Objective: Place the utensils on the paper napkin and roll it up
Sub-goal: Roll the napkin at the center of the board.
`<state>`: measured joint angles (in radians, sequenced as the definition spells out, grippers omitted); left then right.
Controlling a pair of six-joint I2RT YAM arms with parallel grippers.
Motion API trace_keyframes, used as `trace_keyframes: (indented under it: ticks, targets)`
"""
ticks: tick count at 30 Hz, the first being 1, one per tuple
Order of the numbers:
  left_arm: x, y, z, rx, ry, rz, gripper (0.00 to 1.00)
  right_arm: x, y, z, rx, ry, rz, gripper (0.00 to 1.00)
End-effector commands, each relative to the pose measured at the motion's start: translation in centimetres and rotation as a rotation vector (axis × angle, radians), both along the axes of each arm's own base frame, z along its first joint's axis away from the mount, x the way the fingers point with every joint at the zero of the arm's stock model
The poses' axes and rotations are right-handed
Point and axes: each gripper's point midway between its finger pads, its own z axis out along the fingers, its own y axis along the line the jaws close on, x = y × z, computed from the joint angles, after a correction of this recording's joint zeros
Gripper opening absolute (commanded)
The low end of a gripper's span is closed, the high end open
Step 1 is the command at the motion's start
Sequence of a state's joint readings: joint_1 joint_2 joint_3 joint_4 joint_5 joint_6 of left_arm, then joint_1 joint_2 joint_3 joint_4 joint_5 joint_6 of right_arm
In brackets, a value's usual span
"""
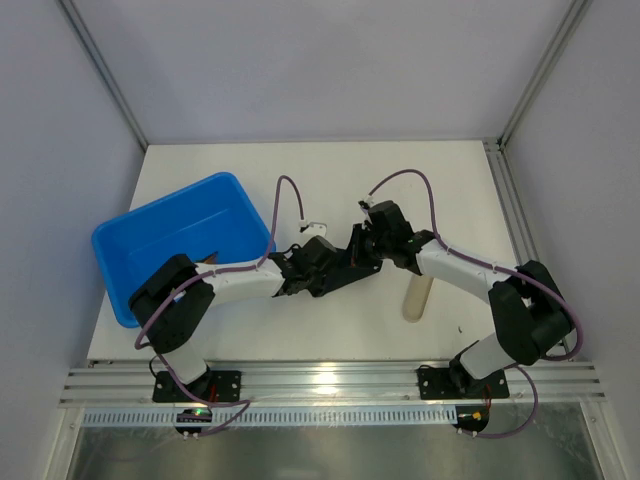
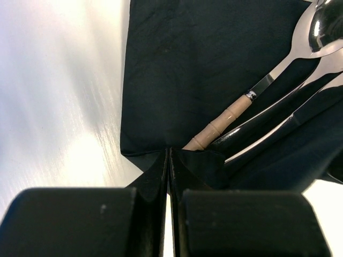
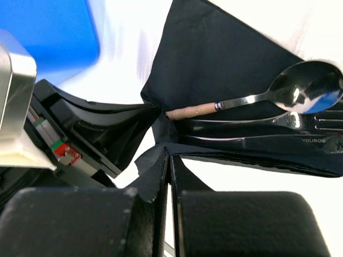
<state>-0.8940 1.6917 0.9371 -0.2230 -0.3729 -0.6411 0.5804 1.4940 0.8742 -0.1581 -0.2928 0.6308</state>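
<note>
The utensils (image 3: 278,119) lie on the paper napkin (image 3: 225,59); the left gripper (image 2: 169,160) and right gripper (image 3: 169,163) each pinch its edge by the handles; rolling looks barely begun.

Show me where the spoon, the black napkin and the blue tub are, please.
spoon (image 3: 305,91), right wrist view, on its shiny bowl.
black napkin (image 2: 182,75), left wrist view, on its flat open part.
blue tub (image 1: 165,245), top view, on its bare floor.
</note>
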Motion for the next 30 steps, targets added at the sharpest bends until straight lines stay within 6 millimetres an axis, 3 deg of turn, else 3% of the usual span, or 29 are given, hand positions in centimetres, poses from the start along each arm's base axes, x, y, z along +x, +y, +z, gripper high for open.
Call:
trace_keyframes:
  ticks: [1,15,30]
  targets:
    - [1.3,-1.2,0.9,-0.040,-0.042,-0.008,0.00,2.0,1.0,1.9,0.023,-0.058,-0.003,0.04]
    - [1.3,-1.2,0.8,-0.036,-0.040,-0.011,0.00,3.7,2.1,-0.7,-0.015,-0.021,0.009,0.04]
    - [1.5,-1.1,0.8,-0.029,-0.041,-0.013,0.00,6.2,3.4,-2.2,-0.044,-0.019,0.016,0.04]
